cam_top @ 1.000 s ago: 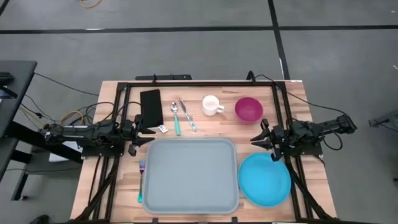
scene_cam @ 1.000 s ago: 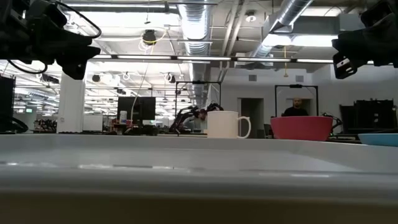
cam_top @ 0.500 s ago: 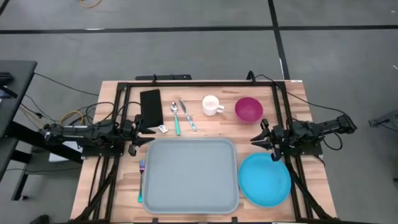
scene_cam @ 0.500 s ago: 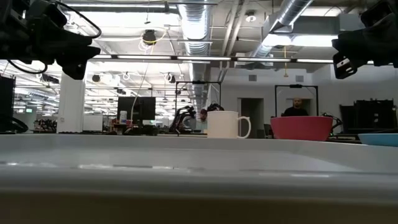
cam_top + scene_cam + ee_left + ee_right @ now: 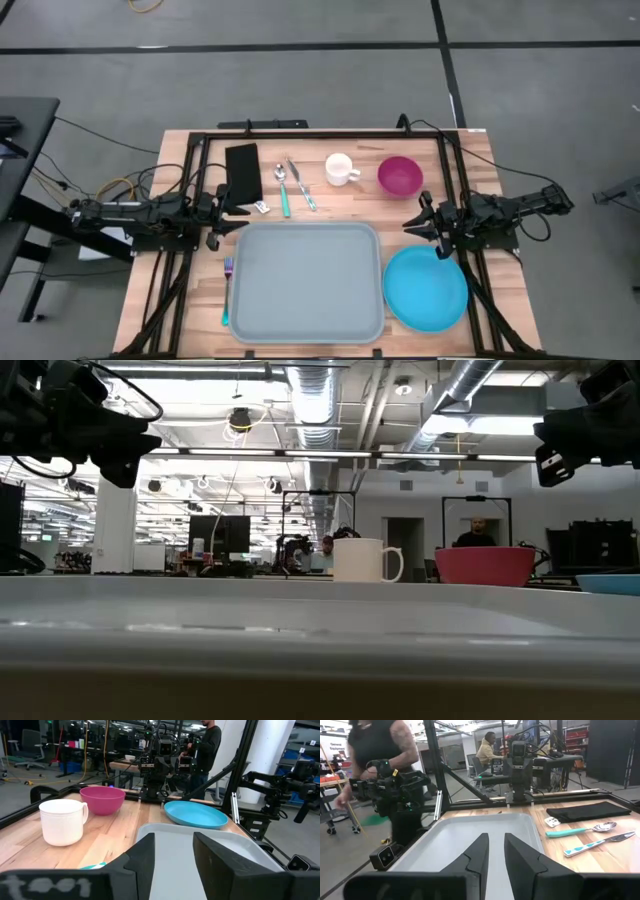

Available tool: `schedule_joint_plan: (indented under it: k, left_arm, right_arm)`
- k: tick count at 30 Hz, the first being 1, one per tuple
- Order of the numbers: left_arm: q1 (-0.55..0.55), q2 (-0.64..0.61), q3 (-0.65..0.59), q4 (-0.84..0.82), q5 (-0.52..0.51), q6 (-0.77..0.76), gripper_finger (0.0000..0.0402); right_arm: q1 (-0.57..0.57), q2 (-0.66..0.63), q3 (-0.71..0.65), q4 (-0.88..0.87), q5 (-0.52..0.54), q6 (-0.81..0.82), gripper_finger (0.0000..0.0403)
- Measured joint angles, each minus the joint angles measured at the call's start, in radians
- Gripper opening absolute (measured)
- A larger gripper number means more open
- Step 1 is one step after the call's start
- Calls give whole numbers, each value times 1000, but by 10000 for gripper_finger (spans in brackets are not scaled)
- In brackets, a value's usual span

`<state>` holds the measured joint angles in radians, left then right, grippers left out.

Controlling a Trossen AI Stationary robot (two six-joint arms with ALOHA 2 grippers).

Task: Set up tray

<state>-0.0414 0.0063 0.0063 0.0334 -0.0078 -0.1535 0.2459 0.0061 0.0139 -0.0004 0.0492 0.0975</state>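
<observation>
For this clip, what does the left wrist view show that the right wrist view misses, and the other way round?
Only the left wrist view shows the white mug, the pink bowl and the blue plate. Only the right wrist view shows the black cloth, a small packet, and the spoon and the knife in full. Both show the tray, bare, and the wooden table.

Matt plastic tray (image 5: 305, 280) on a smooth wooden table (image 5: 195, 300).
</observation>
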Motion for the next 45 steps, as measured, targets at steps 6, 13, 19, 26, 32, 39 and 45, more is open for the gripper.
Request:
schedule_joint_plan:
  k: [6,13,19,26,32,39,45]
  left_arm:
    - [0,0,0,0,0,0,122]
    - [0,0,0,0,0,0,122]
    - [0,0,0,0,0,0,122]
    - [0,0,0,0,0,0,122]
    - [0,0,0,0,0,0,122]
    - [0,0,0,0,0,0,122]
    - [0,0,0,0,0,0,122]
  right_arm:
    - [0,0,0,0,0,0,54]
    - [0,0,0,0,0,0,54]
    - [0,0,0,0,0,0,54]
    - [0,0,0,0,0,0,54]
    - [0,0,0,0,0,-1,54]
    - [0,0,-2,150,6,164,54]
    - [0,0,-2,441,110,487,54]
